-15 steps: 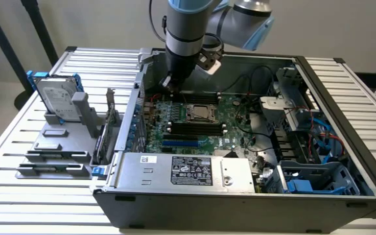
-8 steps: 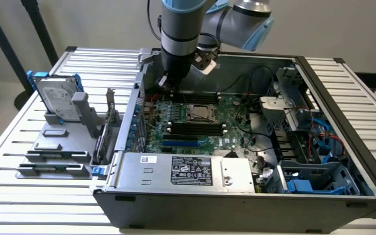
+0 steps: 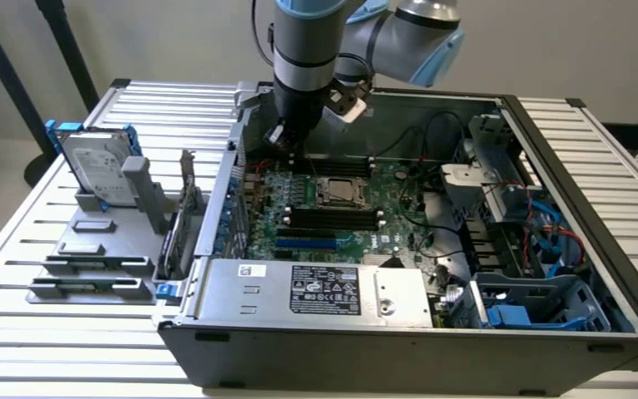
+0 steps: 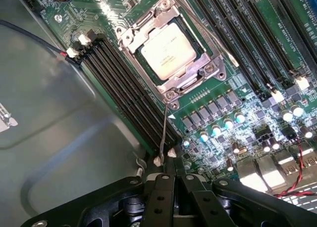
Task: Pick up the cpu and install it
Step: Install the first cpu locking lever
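One gripper (image 3: pixel 282 143), fingers drawn together with no chip between them, hangs at upper centre of the exterior frame, while the cpu (image 3: pixel 341 189) sits socketed on the motherboard (image 4: pixel 218 88), just lower right of it.
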Action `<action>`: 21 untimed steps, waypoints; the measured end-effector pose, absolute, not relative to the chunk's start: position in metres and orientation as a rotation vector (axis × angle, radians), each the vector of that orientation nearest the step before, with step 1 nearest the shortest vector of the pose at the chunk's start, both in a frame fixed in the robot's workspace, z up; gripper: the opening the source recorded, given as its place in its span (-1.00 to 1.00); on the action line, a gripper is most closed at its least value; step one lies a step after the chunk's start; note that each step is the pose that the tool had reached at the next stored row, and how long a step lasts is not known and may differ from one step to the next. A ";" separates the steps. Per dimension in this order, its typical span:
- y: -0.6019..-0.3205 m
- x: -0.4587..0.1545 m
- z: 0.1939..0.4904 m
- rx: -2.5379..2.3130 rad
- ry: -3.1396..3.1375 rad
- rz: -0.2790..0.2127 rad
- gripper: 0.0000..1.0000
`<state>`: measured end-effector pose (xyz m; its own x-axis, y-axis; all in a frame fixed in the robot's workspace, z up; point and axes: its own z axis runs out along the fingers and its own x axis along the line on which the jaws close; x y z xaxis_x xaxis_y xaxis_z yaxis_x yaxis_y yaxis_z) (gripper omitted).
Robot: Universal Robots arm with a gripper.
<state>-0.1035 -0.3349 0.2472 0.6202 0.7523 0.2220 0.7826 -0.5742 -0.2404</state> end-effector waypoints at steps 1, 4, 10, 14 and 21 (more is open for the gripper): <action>-0.335 -0.104 0.247 -2.533 -1.238 -0.137 -0.79; -0.335 -0.103 0.247 -2.535 -1.239 -0.144 -0.79; -0.335 -0.103 0.247 -2.544 -1.247 -0.179 -0.79; -0.335 -0.101 0.247 -2.551 -1.256 -0.213 -0.79; -0.335 -0.097 0.248 -2.564 -1.273 -0.280 -0.79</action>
